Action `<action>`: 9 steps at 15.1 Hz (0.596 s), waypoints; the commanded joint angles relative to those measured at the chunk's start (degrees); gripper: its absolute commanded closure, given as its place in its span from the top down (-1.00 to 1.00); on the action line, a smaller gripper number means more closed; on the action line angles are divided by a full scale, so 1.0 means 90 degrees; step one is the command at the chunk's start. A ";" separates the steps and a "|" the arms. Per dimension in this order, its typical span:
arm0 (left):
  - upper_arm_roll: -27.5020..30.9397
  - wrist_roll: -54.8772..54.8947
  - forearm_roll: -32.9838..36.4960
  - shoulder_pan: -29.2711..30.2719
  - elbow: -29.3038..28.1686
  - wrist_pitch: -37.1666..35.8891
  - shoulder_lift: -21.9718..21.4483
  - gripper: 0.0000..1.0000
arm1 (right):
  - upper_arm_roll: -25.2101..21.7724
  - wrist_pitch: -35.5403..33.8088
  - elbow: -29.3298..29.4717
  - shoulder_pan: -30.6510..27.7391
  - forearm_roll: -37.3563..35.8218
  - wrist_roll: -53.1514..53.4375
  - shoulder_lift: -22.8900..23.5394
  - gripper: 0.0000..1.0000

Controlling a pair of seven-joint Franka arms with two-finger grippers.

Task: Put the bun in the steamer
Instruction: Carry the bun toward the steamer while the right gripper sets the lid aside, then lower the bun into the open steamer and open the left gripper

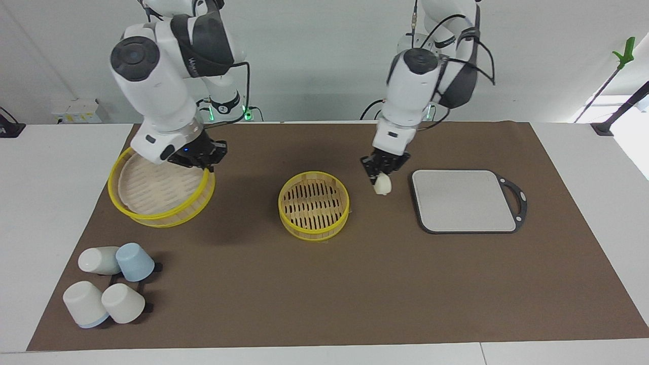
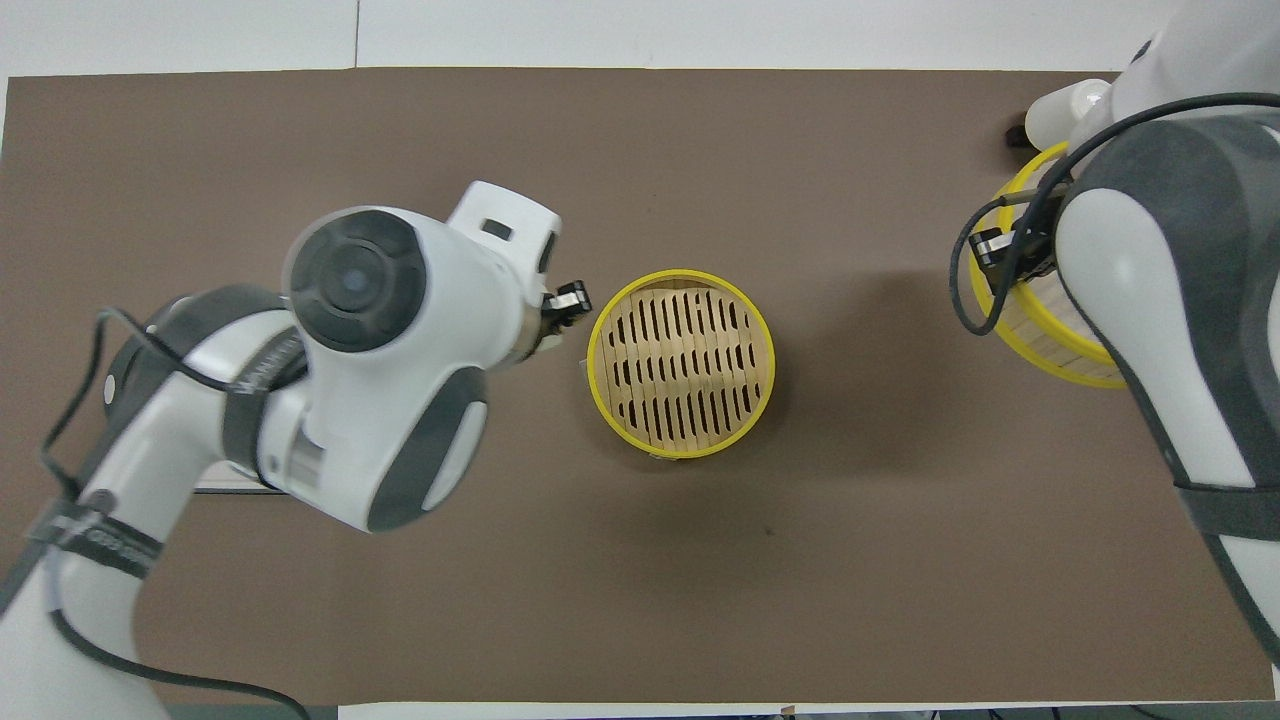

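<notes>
The steamer (image 1: 314, 203) (image 2: 680, 360) stands uncovered mid-mat, its slatted base bare. My left gripper (image 1: 379, 176) (image 2: 568, 302) is shut on the bun (image 1: 382, 186), a small cream lump hanging in the air over the mat between the steamer and the grey board (image 1: 464, 200). In the overhead view the bun is hidden by the left arm. Shut on the rim of the steamer's lid (image 1: 157, 190) (image 2: 1030, 335), my right gripper (image 1: 205, 165) (image 2: 1000, 250) holds it tilted above the mat at the right arm's end.
Several white and blue cups (image 1: 109, 284) lie on a dark rack at the right arm's end, farther from the robots than the lid. One white cup (image 2: 1060, 110) shows past the right arm in the overhead view.
</notes>
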 commanded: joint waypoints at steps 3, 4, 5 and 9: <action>0.0180 -0.0439 -0.0024 -0.1041 -0.0099 0.0964 0.0871 -0.44 | 0.0094 0.0113 -0.0345 0.0153 -0.0006 -0.0180 -0.0164 -1.00; 0.0190 -0.0546 0.0034 -0.1188 -0.0069 0.1072 0.1096 -0.44 | 0.0094 0.0103 -0.0345 0.0153 -0.0006 -0.0190 -0.0164 -1.00; 0.0180 -0.0634 0.0160 -0.1228 -0.0079 0.1315 0.1263 -0.44 | 0.0094 0.0103 -0.0345 0.0144 0.0003 -0.0190 -0.0164 -1.00; 0.0180 -0.0664 0.0210 -0.1239 -0.0089 0.1512 0.1498 -0.43 | 0.0094 0.0113 -0.0345 0.0153 0.0004 -0.0190 -0.0174 -1.00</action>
